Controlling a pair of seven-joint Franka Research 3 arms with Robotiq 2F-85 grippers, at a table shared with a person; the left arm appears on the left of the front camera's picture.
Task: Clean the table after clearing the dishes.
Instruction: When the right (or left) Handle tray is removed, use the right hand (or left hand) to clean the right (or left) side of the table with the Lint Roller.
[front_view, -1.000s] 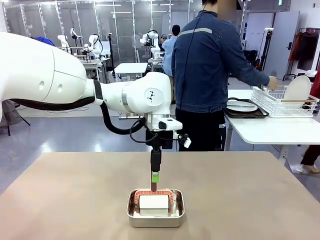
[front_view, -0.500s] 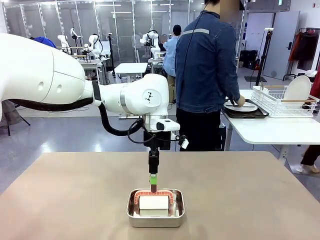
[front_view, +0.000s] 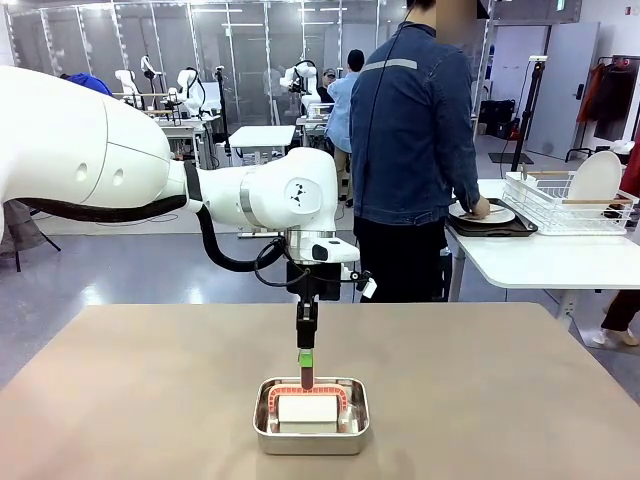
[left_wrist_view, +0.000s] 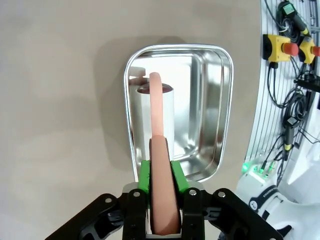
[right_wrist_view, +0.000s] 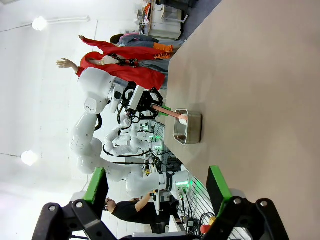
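Tan-beige matte table (front_view: 150, 400) is sitting cleared but for a small steel pan: a round white plate (front_view: 497, 215) on its dark brown tray (front_view: 500, 230) is resting on the white side table (front_view: 540, 262). Wiping is waiting, I'm judging. My left gripper (front_view: 307, 372) is pointing down into the small steel pan (front_view: 262, 428) by the table's near edge, fingers clenched on the salmon-pink arched handle (left_wrist_view: 156, 110) of the white roller (front_view: 308, 408). My right gripper (right_wrist_view: 157, 192) is hanging released.

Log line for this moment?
left fingers: shut on salmon-pink arched handle | white roller: in rectangular steel pan on tan table | right fingers: open, empty
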